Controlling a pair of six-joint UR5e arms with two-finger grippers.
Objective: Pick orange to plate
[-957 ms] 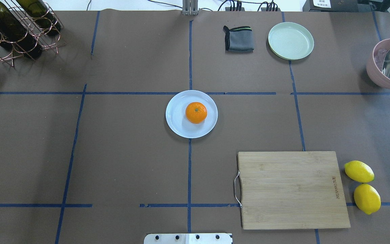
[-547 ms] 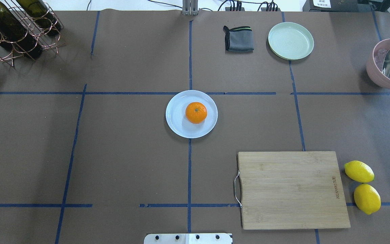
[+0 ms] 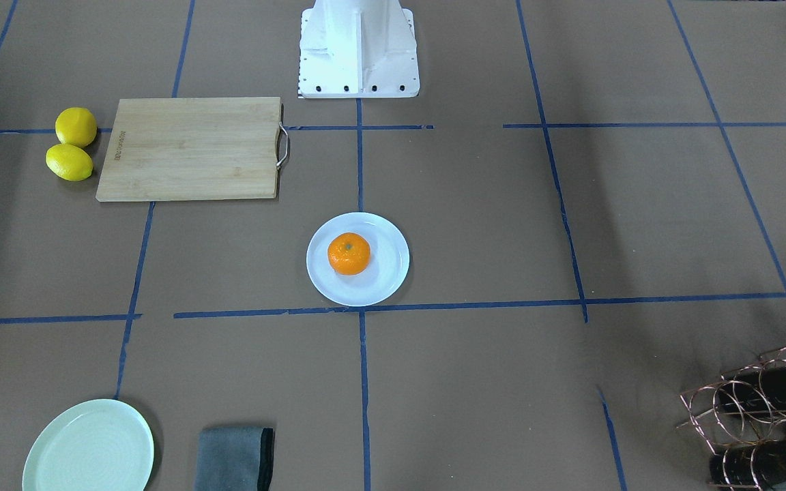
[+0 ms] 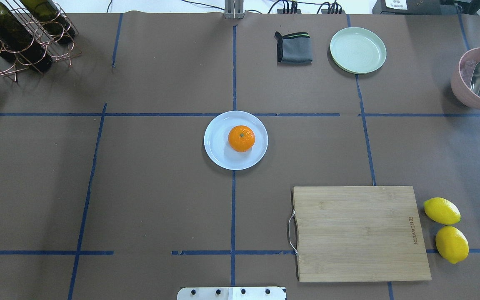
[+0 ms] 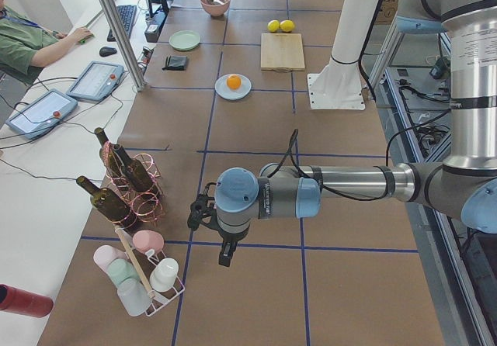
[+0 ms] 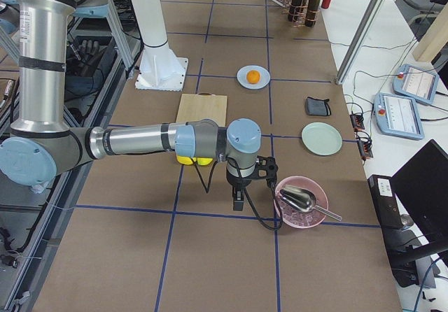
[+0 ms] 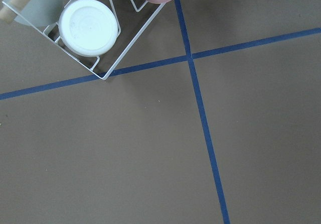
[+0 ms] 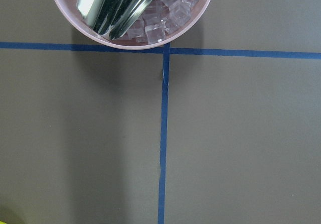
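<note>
The orange [image 4: 241, 138] sits on the white plate [image 4: 219, 149] at the table's middle, slightly toward the plate's right side; in the front-facing view the orange [image 3: 348, 254] rests on the same plate [image 3: 385, 273]. Neither gripper is near it. My left gripper [image 5: 225, 257] hangs over the table's far left end beside the bottle rack, seen only in the left side view. My right gripper [image 6: 238, 201] hangs at the far right end next to the pink bowl, seen only in the right side view. Both are open.
A wooden cutting board [image 4: 361, 233] and two lemons [image 4: 446, 229] lie front right. A mint-green plate [image 4: 358, 50] and a grey cloth [image 4: 294, 48] are at the back. A pink bowl [image 4: 465, 91] holds ice and a scoop. A wine rack [image 4: 19, 37] stands back left.
</note>
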